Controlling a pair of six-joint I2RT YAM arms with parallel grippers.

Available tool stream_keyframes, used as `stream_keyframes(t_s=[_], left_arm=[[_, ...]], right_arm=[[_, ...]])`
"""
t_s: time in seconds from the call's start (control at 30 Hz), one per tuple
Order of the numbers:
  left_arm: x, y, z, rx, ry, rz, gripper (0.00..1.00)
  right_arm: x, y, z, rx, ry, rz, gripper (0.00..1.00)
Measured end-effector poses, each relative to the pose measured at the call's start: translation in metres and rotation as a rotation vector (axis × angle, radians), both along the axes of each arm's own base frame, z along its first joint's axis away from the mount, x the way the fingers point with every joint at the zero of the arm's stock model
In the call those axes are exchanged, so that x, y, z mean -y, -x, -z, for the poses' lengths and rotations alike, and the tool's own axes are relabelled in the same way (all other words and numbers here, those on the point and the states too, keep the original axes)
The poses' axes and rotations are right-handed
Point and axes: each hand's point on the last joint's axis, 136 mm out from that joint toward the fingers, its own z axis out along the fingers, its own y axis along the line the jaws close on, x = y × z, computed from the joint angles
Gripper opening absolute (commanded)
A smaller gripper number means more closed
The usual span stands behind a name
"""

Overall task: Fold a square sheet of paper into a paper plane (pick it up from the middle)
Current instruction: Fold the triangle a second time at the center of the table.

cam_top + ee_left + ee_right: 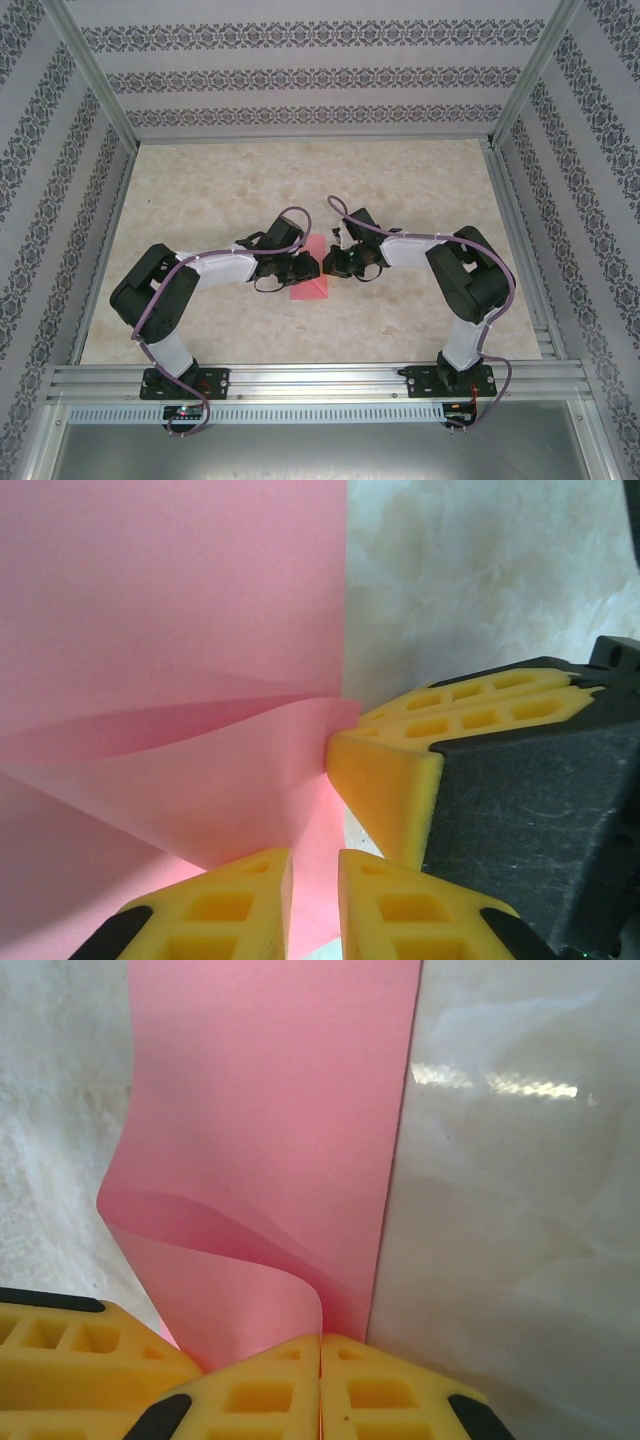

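- Sheet of thin salmon-pink paper [312, 288] lies at the middle of the pale marbled bench [220, 190], partly covered by the 2 claws that meet over it in the top view.
- Right claw [330, 264] reaches in from the right. In its own wrist view the right claw [320, 1340] has its 2 yellow fingers pressed together with no gap, pinching the near edge of the sheet [270, 1090].
- The pinched part curls up off the flat part in a soft loop. The far part lies flat, its straight right edge against the bench [520, 1210].
- Left claw [308, 266] comes in from the left, just beside the right one.
- In the left wrist view the left claw [315, 865] holds its 2 yellow fingers a narrow gap apart, with pink showing in the gap. I cannot tell whether they touch the sheet [170, 610].
- There the right claw [338, 748] enters from the right, its tips on the point of the raised flap.
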Motion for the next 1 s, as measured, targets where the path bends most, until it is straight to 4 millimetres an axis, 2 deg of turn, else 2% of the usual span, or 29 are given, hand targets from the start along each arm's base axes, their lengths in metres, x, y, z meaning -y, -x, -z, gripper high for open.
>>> stream_keyframes(t_s=[0.13, 0.57, 1.0], left_arm=[[0.001, -0.002, -0.001, 0.004, 0.001, 0.003, 0.20], [0.001, -0.001, 0.014, -0.019, -0.024, 0.012, 0.19], [0.001, -0.001, 0.014, -0.017, -0.025, 0.014, 0.19]], right_arm=[[0.001, 0.001, 0.002, -0.005, 0.007, 0.001, 0.08], [0.003, 0.000, 0.004, -0.003, 0.022, 0.009, 0.08], [0.001, -0.004, 0.004, -0.008, 0.029, 0.009, 0.08]])
